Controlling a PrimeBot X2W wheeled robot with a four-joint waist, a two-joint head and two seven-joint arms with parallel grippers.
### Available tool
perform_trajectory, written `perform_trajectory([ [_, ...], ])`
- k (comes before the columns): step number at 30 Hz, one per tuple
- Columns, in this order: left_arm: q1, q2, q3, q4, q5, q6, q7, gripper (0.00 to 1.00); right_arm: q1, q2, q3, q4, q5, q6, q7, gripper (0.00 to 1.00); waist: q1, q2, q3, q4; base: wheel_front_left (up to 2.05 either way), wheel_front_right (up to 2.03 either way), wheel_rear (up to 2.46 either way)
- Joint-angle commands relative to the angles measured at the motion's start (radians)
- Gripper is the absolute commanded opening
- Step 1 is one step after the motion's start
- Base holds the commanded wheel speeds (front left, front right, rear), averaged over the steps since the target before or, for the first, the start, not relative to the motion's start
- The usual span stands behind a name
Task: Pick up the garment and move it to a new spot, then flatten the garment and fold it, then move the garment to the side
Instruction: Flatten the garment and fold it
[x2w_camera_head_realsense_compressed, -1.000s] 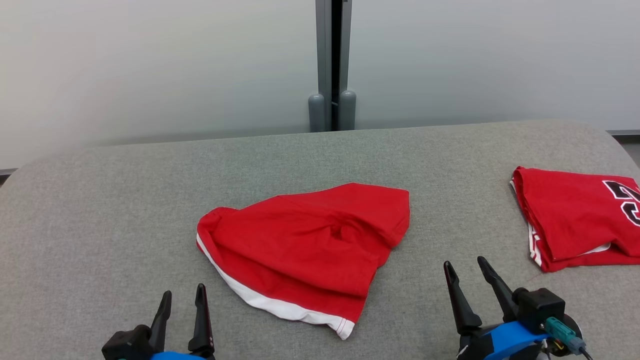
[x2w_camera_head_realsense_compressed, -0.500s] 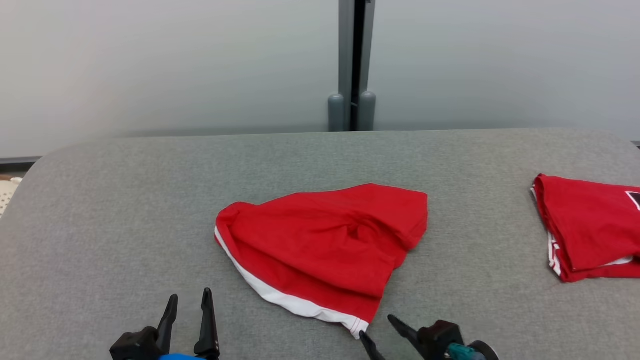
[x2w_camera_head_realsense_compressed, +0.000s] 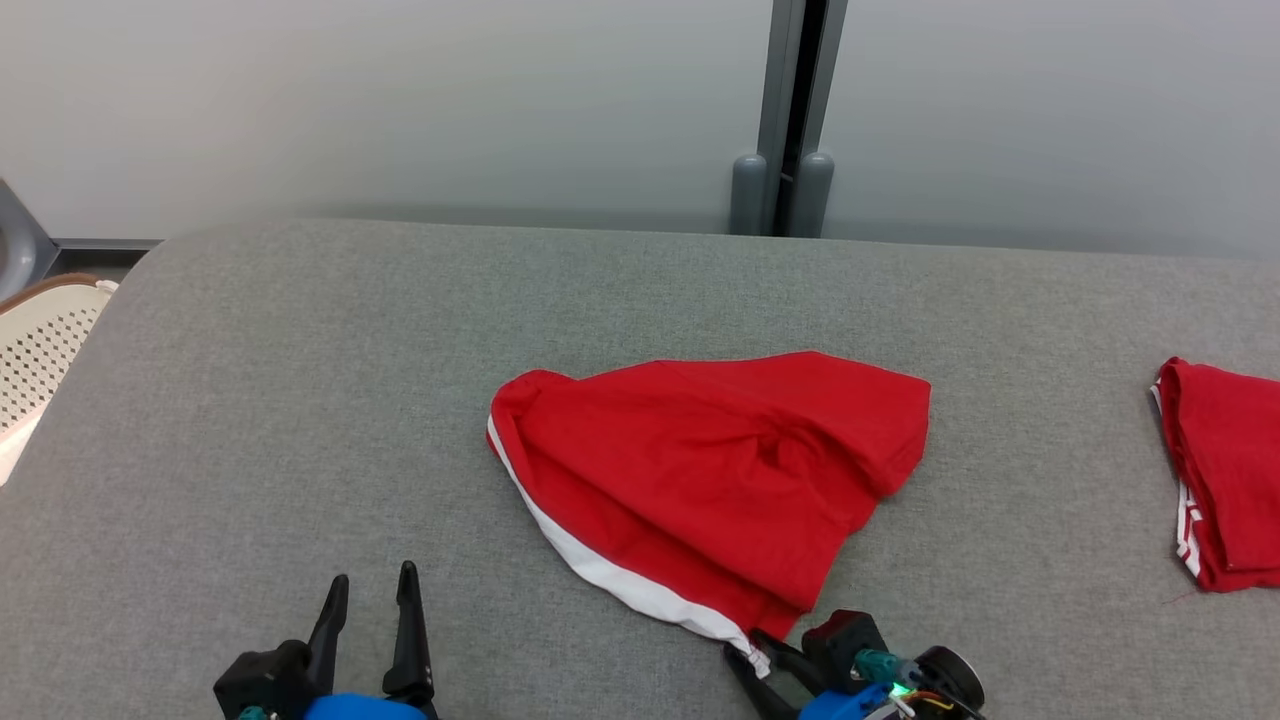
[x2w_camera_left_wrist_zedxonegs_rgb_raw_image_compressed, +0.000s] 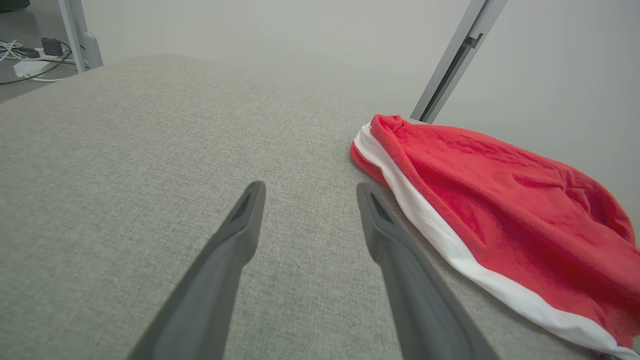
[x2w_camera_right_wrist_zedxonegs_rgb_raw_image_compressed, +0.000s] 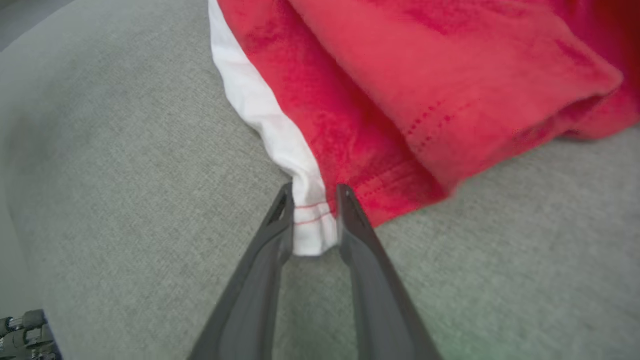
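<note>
A crumpled red garment (x2w_camera_head_realsense_compressed: 720, 480) with a white hem band lies in the middle of the grey padded table (x2w_camera_head_realsense_compressed: 300, 400). My right gripper (x2w_camera_head_realsense_compressed: 757, 655) sits at its near corner. In the right wrist view the two fingers of this gripper (x2w_camera_right_wrist_zedxonegs_rgb_raw_image_compressed: 314, 192) pinch the white hem corner of the garment (x2w_camera_right_wrist_zedxonegs_rgb_raw_image_compressed: 400, 75), and the cloth bunches between them. My left gripper (x2w_camera_head_realsense_compressed: 373, 578) stands open over bare table at the lower left, apart from the garment. The left wrist view shows this gripper (x2w_camera_left_wrist_zedxonegs_rgb_raw_image_compressed: 311, 187) with its jaws wide and the garment (x2w_camera_left_wrist_zedxonegs_rgb_raw_image_compressed: 500, 210) off to its right.
A second red garment (x2w_camera_head_realsense_compressed: 1220, 480), folded, lies at the table's right edge. A white perforated chair (x2w_camera_head_realsense_compressed: 40, 340) stands off the left end. A grey post (x2w_camera_head_realsense_compressed: 790, 120) rises behind the far edge. Cables (x2w_camera_left_wrist_zedxonegs_rgb_raw_image_compressed: 25, 55) lie on the floor beyond the table.
The head camera has turned, shifting the whole picture rightward. My right gripper has moved left to the garment's near corner and closed on the white hem. The left gripper stays open.
</note>
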Motion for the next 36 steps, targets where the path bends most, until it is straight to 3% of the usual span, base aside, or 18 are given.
perform_trajectory([
  [1,-0.020,-0.001,0.009,0.000,0.006,-0.002,-0.005,1.00,-0.026,-0.003,0.012,0.029,-0.041,0.000,0.010,0.57,-0.0001,-0.0001,0.005,-0.001,0.00,0.00,0.00],
  [2,-0.020,-0.002,0.011,0.000,0.007,-0.001,-0.005,1.00,-0.034,-0.003,0.016,0.043,-0.060,0.000,0.014,0.56,-0.0001,-0.0001,0.007,-0.003,0.00,0.00,0.00],
  [5,-0.024,-0.002,0.014,-0.001,0.010,-0.002,-0.005,1.00,-0.053,-0.004,0.012,0.061,-0.094,0.000,0.009,0.30,-0.0001,-0.0001,0.012,-0.009,0.00,0.00,0.00],
  [7,-0.026,-0.003,0.016,-0.001,0.011,-0.004,-0.005,1.00,-0.065,-0.004,-0.007,0.053,-0.099,0.000,-0.008,0.06,-0.0001,-0.0001,0.015,-0.016,0.00,0.00,0.00],
  [8,-0.027,-0.004,0.017,-0.002,0.012,-0.005,-0.005,1.00,-0.071,-0.004,-0.019,0.046,-0.100,0.000,-0.020,0.00,-0.0001,-0.0001,0.015,-0.020,0.00,0.00,0.00],
  [17,-0.028,-0.006,0.027,-0.013,0.020,-0.007,-0.005,1.00,-0.088,-0.004,-0.232,-0.008,-0.176,0.000,-0.090,0.00,-0.0001,-0.0001,0.007,-0.058,0.00,0.00,0.00],
  [23,-0.034,-0.010,0.016,-0.013,0.023,-0.017,-0.005,1.00,-0.033,-0.004,-0.473,-0.046,-0.340,0.000,-0.083,0.00,-0.0001,-0.0001,0.000,-0.079,0.00,0.00,0.00],
  [30,-0.049,-0.014,-0.014,0.001,0.027,-0.031,-0.005,1.00,0.007,-0.003,-0.595,-0.035,-0.383,0.000,-0.089,0.00,-0.0001,-0.0001,0.005,-0.089,0.00,0.00,0.00],
  [31,-0.052,-0.015,-0.021,0.003,0.028,-0.033,-0.005,1.00,0.009,-0.003,-0.609,-0.037,-0.369,0.000,-0.096,0.09,-0.0001,-0.0001,0.006,-0.089,0.00,0.00,0.00],
  [32,-0.056,-0.016,-0.027,0.005,0.030,-0.035,-0.005,1.00,0.012,-0.002,-0.615,-0.037,-0.362,0.000,-0.100,0.36,-0.0001,-0.0001,0.007,-0.089,0.00,0.00,0.00],
  [34,-0.060,-0.017,-0.034,0.006,0.031,-0.038,-0.005,1.00,0.017,-0.002,-0.617,-0.037,-0.337,0.000,-0.110,1.00,-0.0001,-0.0001,0.007,-0.089,0.00,0.00,0.00],
  [36,-0.065,-0.018,-0.043,0.007,0.033,-0.043,-0.005,1.00,0.023,-0.002,-0.615,-0.042,-0.317,0.000,-0.117,1.00,-0.0001,-0.0001,0.007,-0.089,0.00,0.00,0.00],
])
